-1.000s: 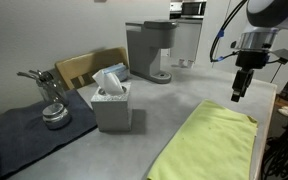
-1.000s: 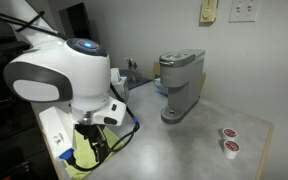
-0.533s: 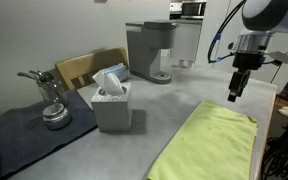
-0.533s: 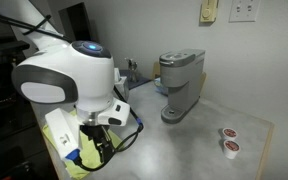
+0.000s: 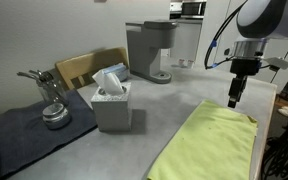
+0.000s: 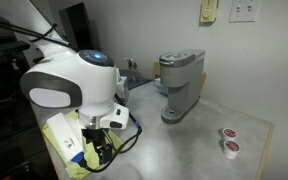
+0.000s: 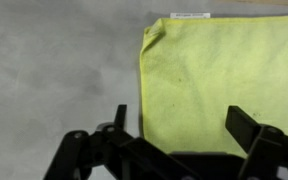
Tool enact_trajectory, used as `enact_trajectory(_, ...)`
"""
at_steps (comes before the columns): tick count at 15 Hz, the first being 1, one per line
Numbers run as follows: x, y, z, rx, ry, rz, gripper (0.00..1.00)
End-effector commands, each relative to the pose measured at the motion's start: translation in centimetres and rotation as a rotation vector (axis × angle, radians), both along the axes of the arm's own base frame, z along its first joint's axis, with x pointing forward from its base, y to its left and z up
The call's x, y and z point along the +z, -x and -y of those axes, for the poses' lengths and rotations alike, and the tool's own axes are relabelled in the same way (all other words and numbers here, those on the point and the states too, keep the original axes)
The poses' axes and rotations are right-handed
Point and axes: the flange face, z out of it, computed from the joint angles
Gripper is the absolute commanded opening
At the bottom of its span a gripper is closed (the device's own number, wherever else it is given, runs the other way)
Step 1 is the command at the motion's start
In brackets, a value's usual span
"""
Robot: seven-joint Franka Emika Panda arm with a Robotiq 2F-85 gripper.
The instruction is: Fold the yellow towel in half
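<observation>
The grey table (image 5: 154, 110) is filling most of the scene, and the yellow towel (image 5: 209, 140) is lying flat on it at the near edge, its closer end running off the bottom of the frame in an exterior view. In the wrist view the towel (image 7: 229, 70) is showing one corner and two straight edges, while its right side is getting cut off by the frame. A small white tag (image 7: 191, 15) is sitting at its top edge, too small to read.

The robot arm (image 6: 74, 85) is blocking part of the cloth in an exterior view – yellow patches are peeking out on both sides of the gripper and below it.

The coffee machine (image 5: 149, 50) is standing at the back of the table. A dark mat (image 5: 24, 135) is lying well apart from the towel, bearing a metal object (image 5: 52, 110) that is hard to make out. The tissue box (image 5: 112, 105) is sitting just beside the mat.

The gripper (image 5: 234, 98) is hanging above the towel's far end, not touching it – in the wrist view its fingers (image 7: 119, 120) are standing wide apart with nothing between them.
</observation>
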Motion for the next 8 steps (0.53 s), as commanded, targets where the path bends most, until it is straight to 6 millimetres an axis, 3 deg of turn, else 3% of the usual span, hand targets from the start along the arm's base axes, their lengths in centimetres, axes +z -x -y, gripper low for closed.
enact_trajectory(1,-1.47,-0.27,0.92,0.055,-0.018,-0.016,1.00)
enact_trajectory(8,-2.39,-0.29,1.67,0.123,-0.034,-0.034,1.00)
